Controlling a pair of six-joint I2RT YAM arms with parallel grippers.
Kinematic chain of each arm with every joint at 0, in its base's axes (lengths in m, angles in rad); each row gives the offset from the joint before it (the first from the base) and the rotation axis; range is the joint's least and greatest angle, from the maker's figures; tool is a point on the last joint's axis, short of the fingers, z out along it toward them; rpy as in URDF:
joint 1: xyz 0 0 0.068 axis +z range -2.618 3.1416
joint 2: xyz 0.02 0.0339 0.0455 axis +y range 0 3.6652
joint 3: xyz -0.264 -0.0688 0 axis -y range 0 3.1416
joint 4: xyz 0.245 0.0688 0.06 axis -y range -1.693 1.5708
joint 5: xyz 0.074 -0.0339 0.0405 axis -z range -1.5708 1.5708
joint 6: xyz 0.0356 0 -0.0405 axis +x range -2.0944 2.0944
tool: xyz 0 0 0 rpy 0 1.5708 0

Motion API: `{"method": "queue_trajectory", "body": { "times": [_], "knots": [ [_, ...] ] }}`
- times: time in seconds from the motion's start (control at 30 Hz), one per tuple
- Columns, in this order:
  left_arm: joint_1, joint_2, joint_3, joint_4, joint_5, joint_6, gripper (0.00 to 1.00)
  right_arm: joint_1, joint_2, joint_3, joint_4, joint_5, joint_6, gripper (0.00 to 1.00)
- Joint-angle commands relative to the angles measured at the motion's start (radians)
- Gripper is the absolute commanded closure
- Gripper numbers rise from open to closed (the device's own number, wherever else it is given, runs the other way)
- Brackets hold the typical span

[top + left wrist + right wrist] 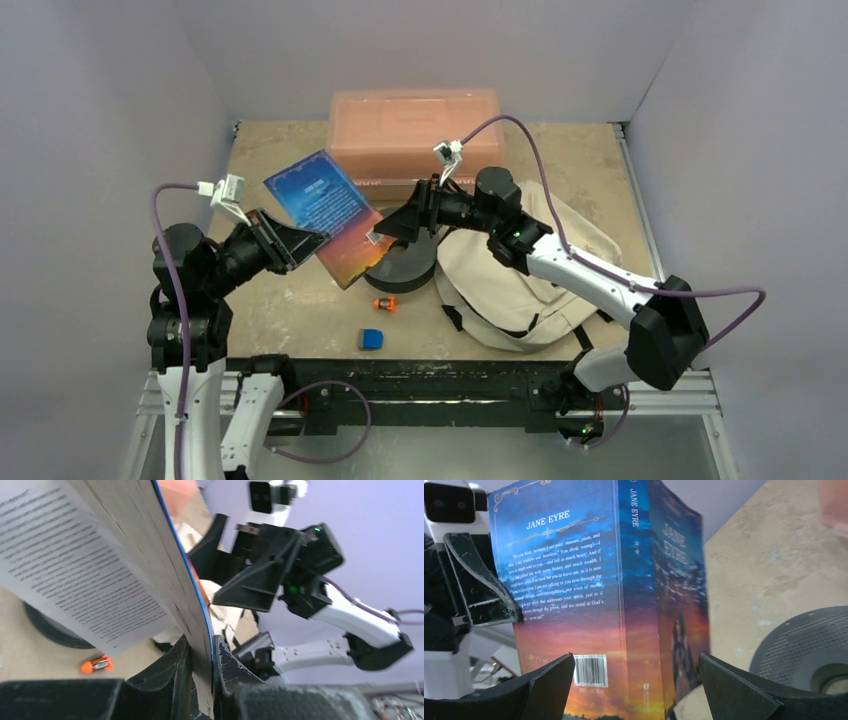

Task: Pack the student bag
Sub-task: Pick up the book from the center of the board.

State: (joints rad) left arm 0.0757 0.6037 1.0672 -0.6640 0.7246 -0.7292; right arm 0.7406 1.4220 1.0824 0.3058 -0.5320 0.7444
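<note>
– Left gripper [202, 650] is pressed together on the book [325, 205], pinching one edge and holding it tilted in the air, left of the grey disc [405, 268].
– And the right gripper [636, 680]?
– Spread wide, with one finger on each side of the book's lower end. I see no contact in the right wrist view.
– Where is the student bag [500, 280]?
– Lying on the table at the right, under the right arm and just beside the disc. I cannot tell whether its zip is open.
– Which step is this, then?
– It looks like a handover of the book from left to right, on its way to the bag.
– What does the next move call for?
– I'd judge the right fingers must close squarely on the covers before the left lets go, or the book may swing. Then the book needs carrying right, past the disc, to the bag's opening.
</note>
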Motion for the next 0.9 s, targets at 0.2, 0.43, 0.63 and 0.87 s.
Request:
{"method": "queue_trajectory", "body": {
  "times": [0.2, 0.43, 0.63, 0.87],
  "knots": [
    [-0.066, 0.027, -0.055, 0.399, 0.244, -0.071, 1.0, -0.001, 0.064, -0.174, 0.621, -0.312, 0.397, 0.13],
    [-0.067, 0.054, -0.084, 0.397, 0.259, -0.051, 1.0, -0.001, 0.05, -0.208, 0.658, -0.309, 0.445, 0.5],
    [-0.067, 0.06, -0.102, 0.369, 0.252, -0.008, 1.0, -0.002, 0.028, -0.207, 0.65, -0.286, 0.44, 0.97],
    [-0.068, 0.075, -0.1, 0.06, 0.063, 0.189, 0.49, -0.027, -0.078, -0.168, 0.342, -0.152, 0.195, 1.0]
  ]
}}
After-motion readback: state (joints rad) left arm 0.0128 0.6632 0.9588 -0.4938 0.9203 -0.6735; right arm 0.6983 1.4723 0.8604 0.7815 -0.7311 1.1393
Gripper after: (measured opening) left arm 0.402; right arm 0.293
